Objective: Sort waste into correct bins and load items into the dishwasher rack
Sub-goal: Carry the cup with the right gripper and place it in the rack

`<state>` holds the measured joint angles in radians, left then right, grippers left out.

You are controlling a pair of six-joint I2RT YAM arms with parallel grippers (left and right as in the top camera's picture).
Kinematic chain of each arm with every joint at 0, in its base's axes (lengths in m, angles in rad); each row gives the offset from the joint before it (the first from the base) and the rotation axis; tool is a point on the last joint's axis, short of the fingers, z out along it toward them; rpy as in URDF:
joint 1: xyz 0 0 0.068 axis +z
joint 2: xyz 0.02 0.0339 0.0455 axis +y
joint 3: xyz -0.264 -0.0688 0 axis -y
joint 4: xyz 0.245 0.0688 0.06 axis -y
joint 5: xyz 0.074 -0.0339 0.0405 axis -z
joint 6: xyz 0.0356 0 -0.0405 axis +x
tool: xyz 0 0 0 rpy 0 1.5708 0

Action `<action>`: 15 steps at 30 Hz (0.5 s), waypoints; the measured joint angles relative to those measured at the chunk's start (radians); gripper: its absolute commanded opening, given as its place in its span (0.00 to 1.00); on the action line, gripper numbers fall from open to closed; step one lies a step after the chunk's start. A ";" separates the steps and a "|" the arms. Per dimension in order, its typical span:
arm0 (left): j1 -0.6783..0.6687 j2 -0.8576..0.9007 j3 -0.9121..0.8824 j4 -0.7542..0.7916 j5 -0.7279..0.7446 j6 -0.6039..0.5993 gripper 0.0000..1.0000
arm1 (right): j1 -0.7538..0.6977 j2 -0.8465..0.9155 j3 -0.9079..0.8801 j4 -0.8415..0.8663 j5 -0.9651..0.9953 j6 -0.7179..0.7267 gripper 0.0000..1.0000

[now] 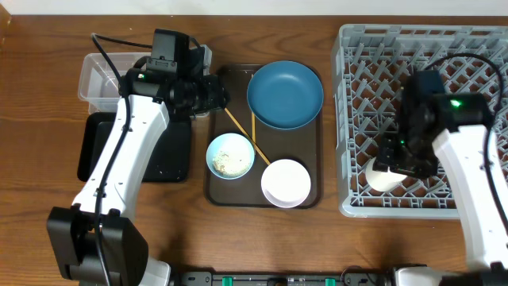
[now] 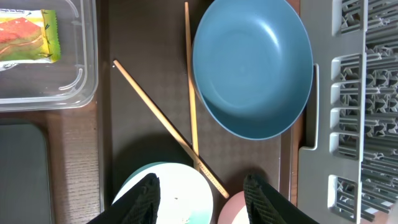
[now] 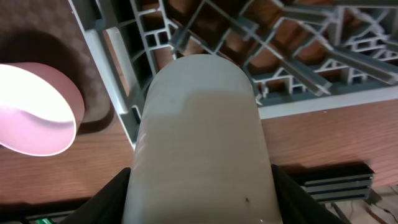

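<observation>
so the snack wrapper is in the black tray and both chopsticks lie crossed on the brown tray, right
No: the snack wrapper is in the clear tub, as the left wrist view shows. Both chopsticks do lie crossed on the brown tray.

Soft even light; the white bowl [image 3: 34, 109] blows out, the close white cup [image 3: 199, 143] looks blurred.

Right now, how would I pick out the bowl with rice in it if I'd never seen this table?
Find the dark brown tray in the middle of the table, left of the big grey rack. Two bowls sit at its end nearest the robot; the light blue bowl is the one nearer the left arm. Unlike the white bowl beside it, it holds rice grains.
</observation>
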<state>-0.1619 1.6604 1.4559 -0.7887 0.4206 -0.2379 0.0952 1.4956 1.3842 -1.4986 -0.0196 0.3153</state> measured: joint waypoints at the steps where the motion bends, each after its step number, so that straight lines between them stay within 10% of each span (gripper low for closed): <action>1: 0.000 0.000 0.000 0.000 -0.002 0.000 0.47 | 0.003 0.015 -0.003 0.008 0.006 0.003 0.27; 8: 0.000 0.000 0.000 -0.004 -0.006 0.000 0.47 | 0.003 0.051 -0.122 0.143 0.002 0.014 0.30; 15: 0.000 0.000 0.000 -0.004 -0.006 0.000 0.47 | 0.003 0.053 -0.177 0.196 -0.012 0.019 0.68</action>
<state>-0.1619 1.6604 1.4559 -0.7929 0.4145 -0.2382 0.0978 1.5490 1.2076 -1.3022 -0.0315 0.3340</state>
